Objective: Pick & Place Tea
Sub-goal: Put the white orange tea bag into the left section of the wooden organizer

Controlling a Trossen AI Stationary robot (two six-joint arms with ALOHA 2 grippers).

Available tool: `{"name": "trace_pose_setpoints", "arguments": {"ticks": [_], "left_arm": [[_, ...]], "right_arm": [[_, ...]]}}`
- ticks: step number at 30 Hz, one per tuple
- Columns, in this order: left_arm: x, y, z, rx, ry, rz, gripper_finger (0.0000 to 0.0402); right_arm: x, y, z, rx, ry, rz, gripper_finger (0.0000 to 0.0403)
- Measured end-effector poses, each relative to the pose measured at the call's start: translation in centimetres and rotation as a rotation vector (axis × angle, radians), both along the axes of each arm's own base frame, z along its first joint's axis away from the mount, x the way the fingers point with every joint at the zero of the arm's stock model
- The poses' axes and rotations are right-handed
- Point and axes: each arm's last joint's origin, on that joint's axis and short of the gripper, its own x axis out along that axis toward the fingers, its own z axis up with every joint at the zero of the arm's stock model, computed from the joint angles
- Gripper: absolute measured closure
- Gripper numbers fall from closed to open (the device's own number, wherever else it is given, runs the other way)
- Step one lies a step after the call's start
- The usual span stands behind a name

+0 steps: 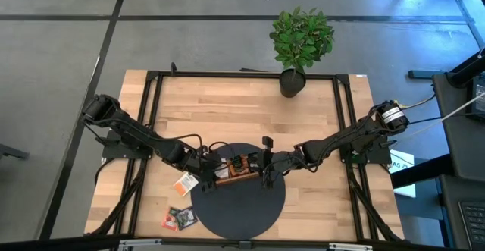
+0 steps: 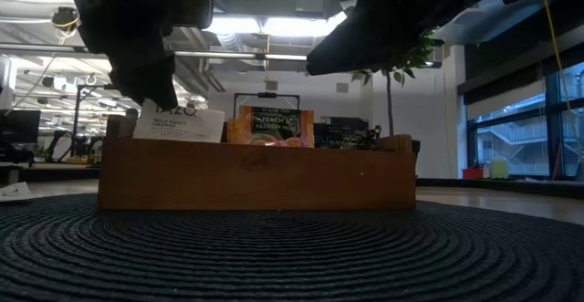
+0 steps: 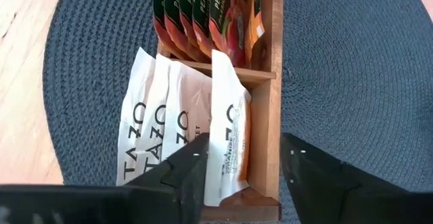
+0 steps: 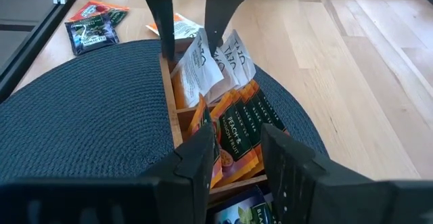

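A brown wooden tray (image 1: 227,179) lies on a round dark mat (image 1: 239,209). White tea sachets (image 3: 159,126) stand in its left end compartment, and peach ones (image 4: 233,139) in the one beside it. My left gripper (image 3: 243,176) is open over the left end. One finger is among the white sachets and the other is outside the tray's side wall (image 3: 267,116). A white-and-orange sachet (image 3: 226,143) leans between them. My right gripper (image 4: 237,166) hovers open above the tray's right end (image 1: 267,174). My left gripper comes slanting down from the table's left, and its fingers stand on either side of the white-and-orange sachet's lower edge (image 3: 220,190) and the tray wall. The sachet stands in the compartment, leaning. Whether a finger (image 3: 193,170) touches it, I cannot tell.
An orange-and-white sachet (image 1: 184,183) lies on the bare wood left of the mat. A red and a dark sachet (image 1: 180,218) lie near the front edge. A potted plant (image 1: 299,42) stands at the table's far edge. Black frame rails run along both sides.
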Motion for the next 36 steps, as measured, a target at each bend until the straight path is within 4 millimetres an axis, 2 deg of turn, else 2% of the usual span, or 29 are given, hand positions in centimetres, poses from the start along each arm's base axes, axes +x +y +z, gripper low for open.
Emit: {"name": "trace_pose_setpoints", "arguments": {"ticks": [17,25,36], "left_arm": [[-0.03,-0.08,-0.01,-0.021,0.009,-0.016,0.0394],[-0.03,-0.08,-0.01,-0.010,0.009,-0.036,0.0399],[-0.18,-0.11,-0.04,0.110,-0.007,-0.082,0.0399]], "right_arm": [[0.00,0.00,0.01,0.000,-0.001,0.000,0.0276],[0.00,0.00,0.01,0.000,-0.001,0.000,0.0276],[0.01,0.01,0.02,0.001,-0.003,0.000,0.0276]]}}
